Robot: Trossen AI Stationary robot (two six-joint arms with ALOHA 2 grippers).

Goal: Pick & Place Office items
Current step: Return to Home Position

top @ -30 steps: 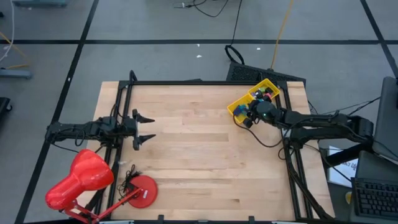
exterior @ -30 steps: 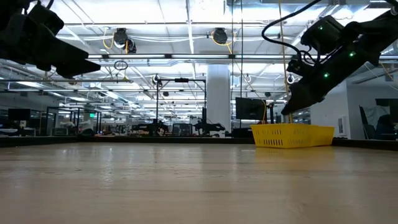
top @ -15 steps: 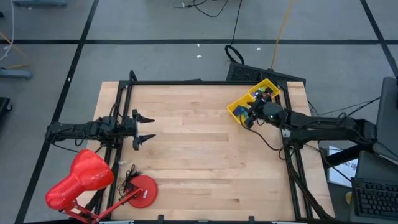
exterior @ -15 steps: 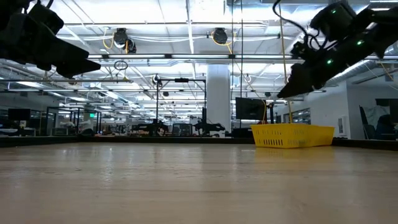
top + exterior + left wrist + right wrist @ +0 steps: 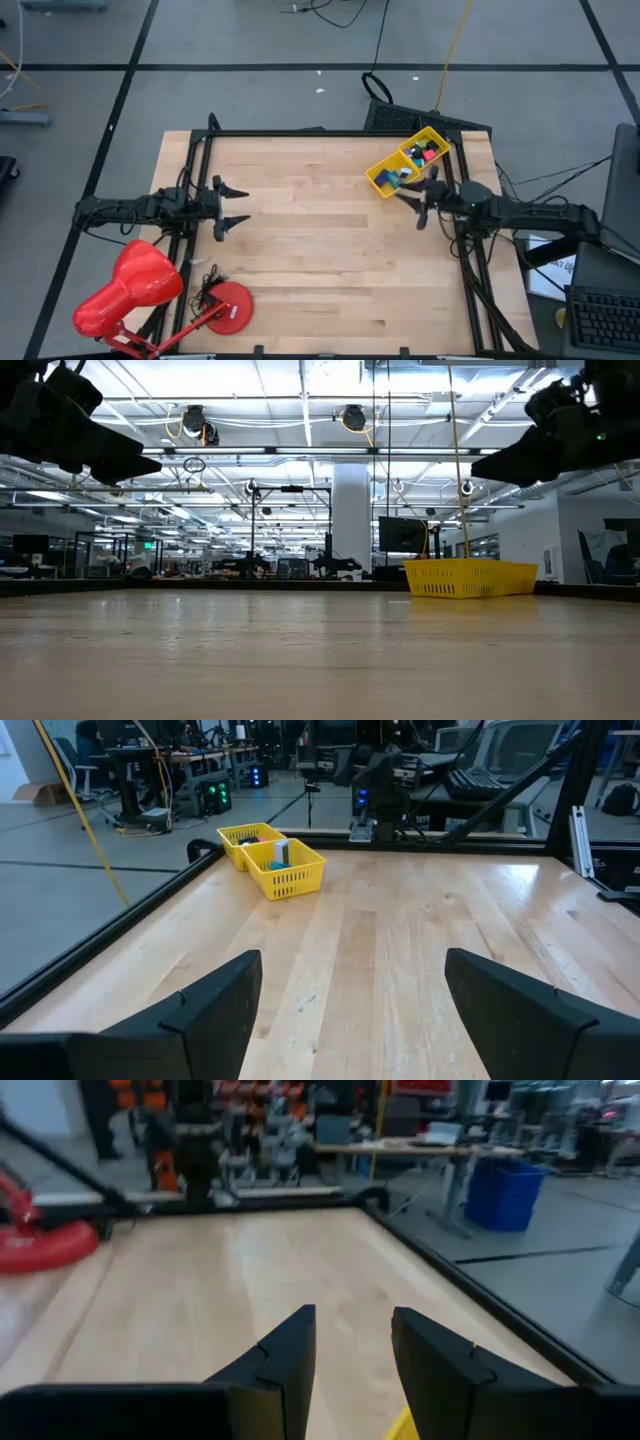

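Note:
The yellow tray (image 5: 408,160) stands at the table's far right corner, and it also shows in the low view (image 5: 470,577) and the left wrist view (image 5: 272,860). Inside it lie the small office items (image 5: 418,155), blue, teal, red and black pieces; a grey-white one (image 5: 283,850) stands up. My right gripper (image 5: 412,208) hovers open and level just near-side of the tray, fingers pointing to the table's left (image 5: 352,1340). A yellow bit of the tray (image 5: 402,1427) shows below its fingers. My left gripper (image 5: 238,206) waits open at the left edge (image 5: 352,960).
A big red desk lamp (image 5: 135,290) with a round base (image 5: 228,305) stands at the near left corner; its base (image 5: 40,1240) shows in the right wrist view. Black frame rails (image 5: 300,132) run along the table's edges. Bare wood (image 5: 320,250) lies between the arms.
My right gripper has drawn back from above the tray's near corner toward the table's right and near side. It has risen and tipped from slanting down to level. The tray and its items have stayed put.

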